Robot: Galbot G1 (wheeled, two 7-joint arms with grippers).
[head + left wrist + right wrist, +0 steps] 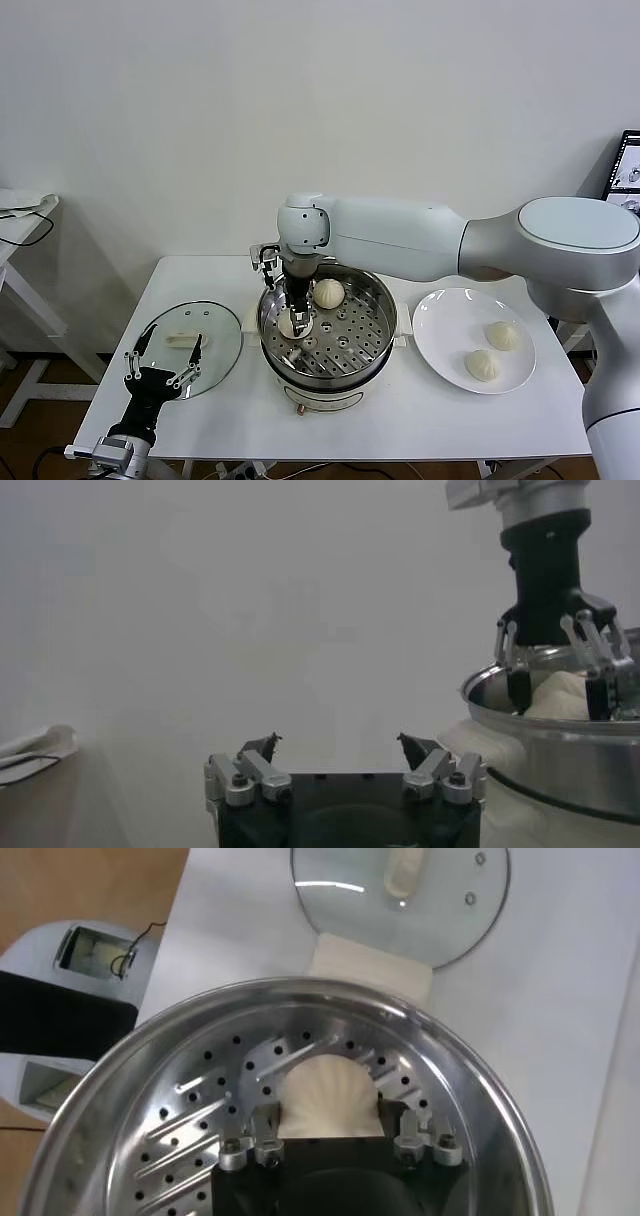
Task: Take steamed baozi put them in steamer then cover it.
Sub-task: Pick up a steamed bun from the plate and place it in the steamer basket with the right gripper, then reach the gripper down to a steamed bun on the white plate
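A: Right end effector (296, 328) down inside the steamer (377, 300), centre of the white worktop (200, 275). Fingers apart, one either side of a bun (289, 326) that sits on the perforated tray at approx. 9 o'clock. Whether the pads touch the dough, can't tell.

B: Wrist cam agrees?

A: Yes. Right wrist view: bun (329, 1098) sits between the spread fingers (262, 1131), resting on the tray. Steamer rim (478, 1070) curves round it, glass lid (420, 908) beyond.

B: Other buns?

A: Second bun (329, 292) in the steamer, approx. 12 o'clock on the tray, near the first but apart. Two more on the white plate (440, 310), 3 o'clock of the steamer: one (502, 335) toward the back, one (483, 365) toward the front, close together.

B: Lid?

A: Flat on the worktop, 9 o'clock of the steamer, just beside it. Clear glass (215, 330), cream handle (182, 340) up.

B: Left arm?

A: Parked low at the worktop's front-left corner. Left end effector (165, 362) over the lid's near edge, fingers wide apart, nothing in them. Left wrist view: same spread fingers (265, 748), w/ the right end effector (563, 675) farther off, dipped in the steamer (560, 750).
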